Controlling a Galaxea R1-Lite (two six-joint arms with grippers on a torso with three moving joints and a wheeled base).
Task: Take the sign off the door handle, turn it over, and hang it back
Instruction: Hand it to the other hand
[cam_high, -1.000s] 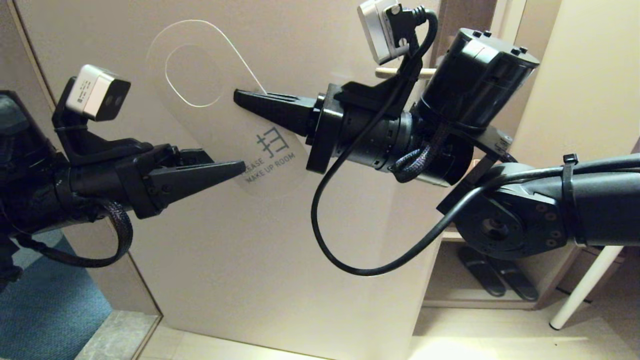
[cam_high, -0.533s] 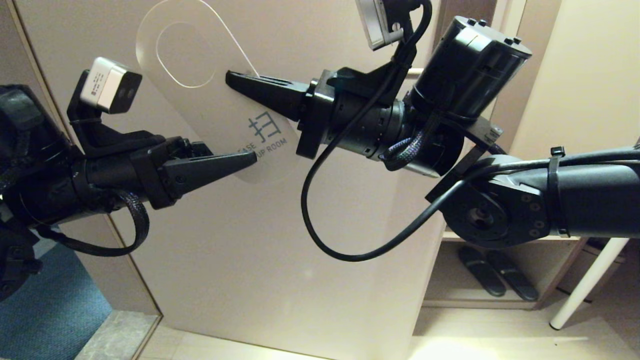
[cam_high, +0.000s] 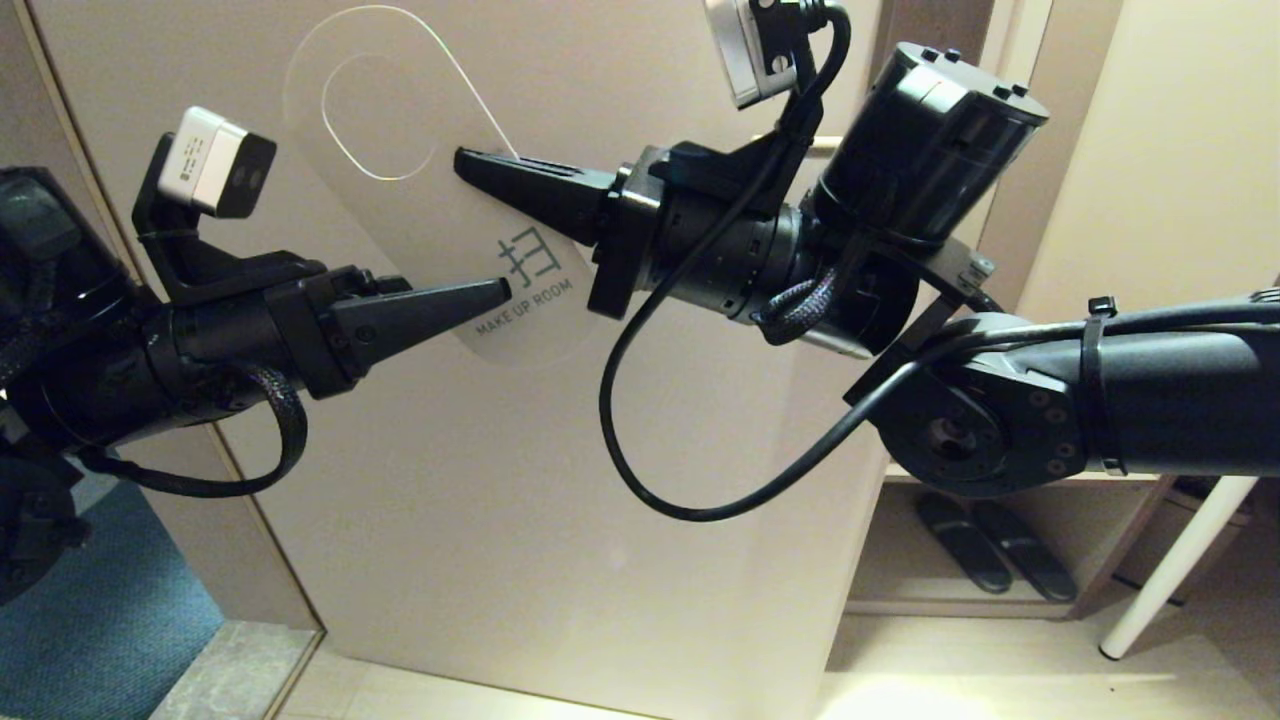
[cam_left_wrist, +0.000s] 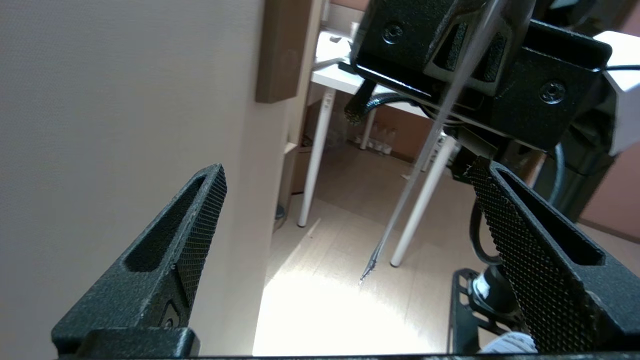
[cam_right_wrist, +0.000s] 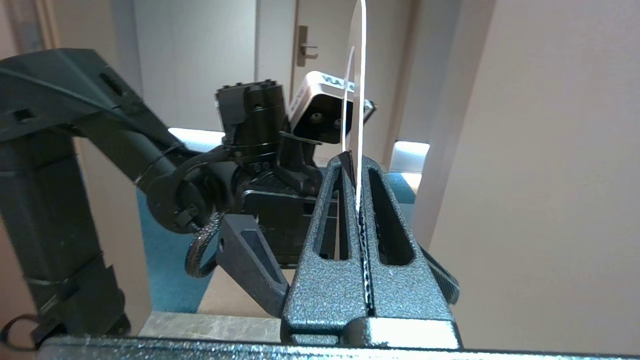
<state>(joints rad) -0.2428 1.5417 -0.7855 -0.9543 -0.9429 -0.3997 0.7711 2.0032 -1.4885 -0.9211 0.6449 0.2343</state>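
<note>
Right end effector (cam_high: 470, 165) gripping sign (cam_high: 440, 230), lifting it slightly; left end effector (cam_high: 495, 292), wide open, closing in for handover.

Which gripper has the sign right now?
The right gripper, shut on the sign beside its oval hole. The left gripper is open, straddling the sign's lower end without gripping.

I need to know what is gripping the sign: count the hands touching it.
1. The right hand is shut on the sign at mid-length, beside its oval hole. The left hand is open around the sign's lower end, not closed on it.
</note>
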